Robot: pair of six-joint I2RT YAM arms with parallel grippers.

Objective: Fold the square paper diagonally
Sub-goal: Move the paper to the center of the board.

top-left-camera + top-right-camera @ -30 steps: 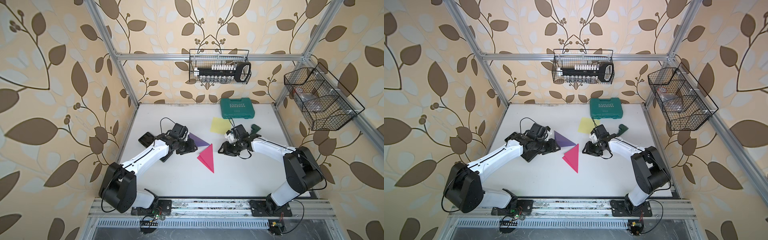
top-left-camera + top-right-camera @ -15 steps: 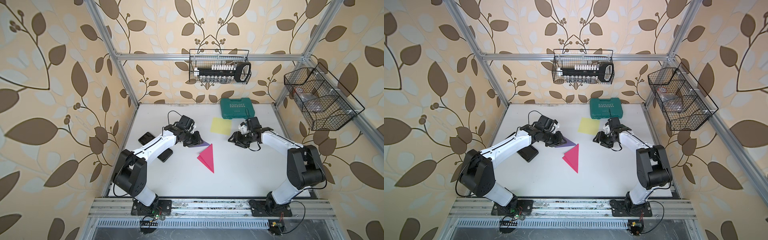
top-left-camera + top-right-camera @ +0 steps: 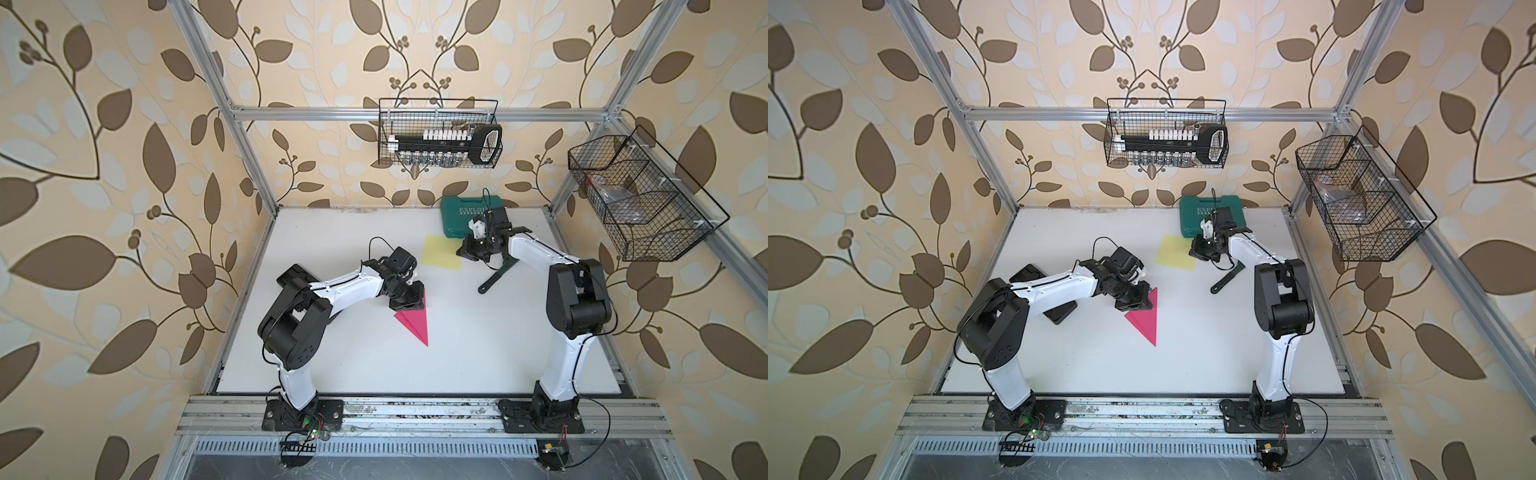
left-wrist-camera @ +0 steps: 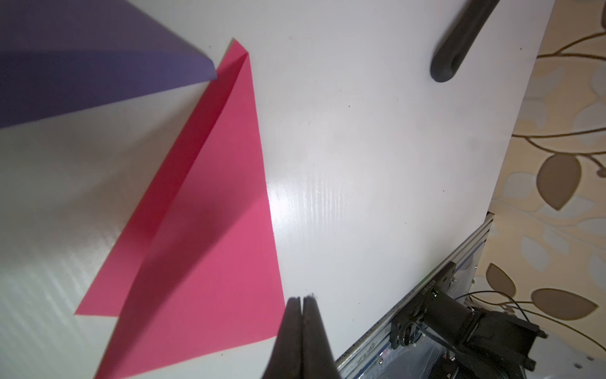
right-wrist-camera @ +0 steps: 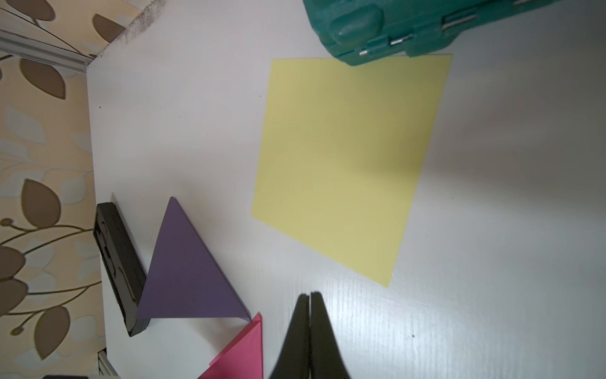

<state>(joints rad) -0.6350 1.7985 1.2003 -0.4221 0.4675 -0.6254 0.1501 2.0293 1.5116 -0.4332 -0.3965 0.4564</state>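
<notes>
Nearest you, the folded pink triangle (image 3: 413, 326) has your left gripper (image 4: 302, 300) at its edge, pinched together and empty. The gripper hides the purple triangle (image 5: 187, 272) from both top views. Farther back, the right gripper (image 5: 310, 297), fingers together, sits beside the flat yellow square paper (image 3: 441, 257), which lies against the green case (image 3: 465, 214).

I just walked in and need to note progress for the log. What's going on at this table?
It is a paper-folding job, partly done. The pink paper and the purple paper already lie folded into triangles. The yellow paper lies flat and unfolded, with one edge by the green case. The left pincer is shut and empty at the pink paper's edge. The right pincer is shut and empty near a corner of the yellow paper.
</notes>
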